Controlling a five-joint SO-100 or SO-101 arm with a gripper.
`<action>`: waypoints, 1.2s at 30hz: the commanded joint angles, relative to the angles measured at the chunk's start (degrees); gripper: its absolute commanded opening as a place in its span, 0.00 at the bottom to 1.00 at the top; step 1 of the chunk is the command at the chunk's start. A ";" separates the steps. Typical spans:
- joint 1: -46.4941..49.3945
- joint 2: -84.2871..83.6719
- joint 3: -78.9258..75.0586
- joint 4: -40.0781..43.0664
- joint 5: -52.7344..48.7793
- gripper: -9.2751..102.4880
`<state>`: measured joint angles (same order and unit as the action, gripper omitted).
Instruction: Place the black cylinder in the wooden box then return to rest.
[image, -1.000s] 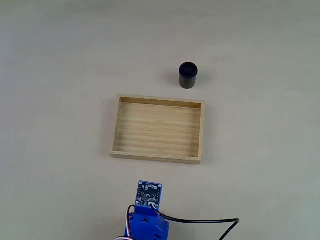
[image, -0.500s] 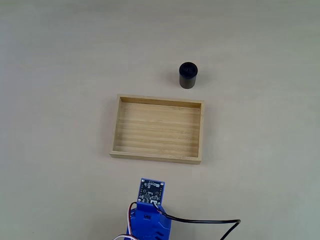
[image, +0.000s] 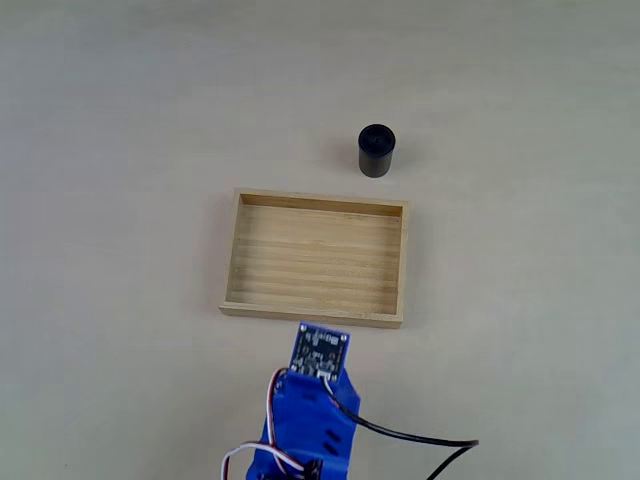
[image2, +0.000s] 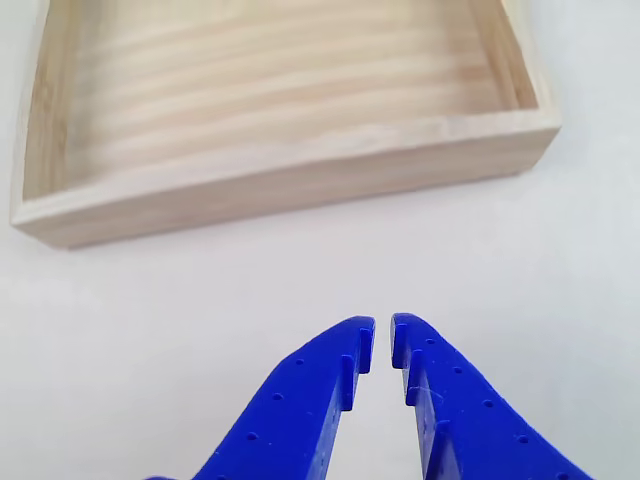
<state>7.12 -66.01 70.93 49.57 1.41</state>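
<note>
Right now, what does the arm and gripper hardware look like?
Bright blue plastic arm carrying a small dark circuit board on top. Black cable trails right; red and white wires loop at its base. Gripper: two curved blue fingers dotted with small holes, notched tips.

Pale beige tabletop (image: 120, 120) (plain, matte); black cable (image: 420, 438) lying across it.

Blue plastic arm (image: 305, 425), small circuit board (image: 320, 351), black cable (image: 400, 433), dimpled blue hand (image2: 382, 345).
</note>
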 joint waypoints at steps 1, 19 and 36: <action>0.35 9.49 -12.92 -6.94 1.93 0.17; 3.16 47.46 -42.98 -16.26 7.38 0.32; 3.87 71.98 -65.48 -21.71 8.61 0.37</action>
<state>11.60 5.36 15.82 30.06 9.84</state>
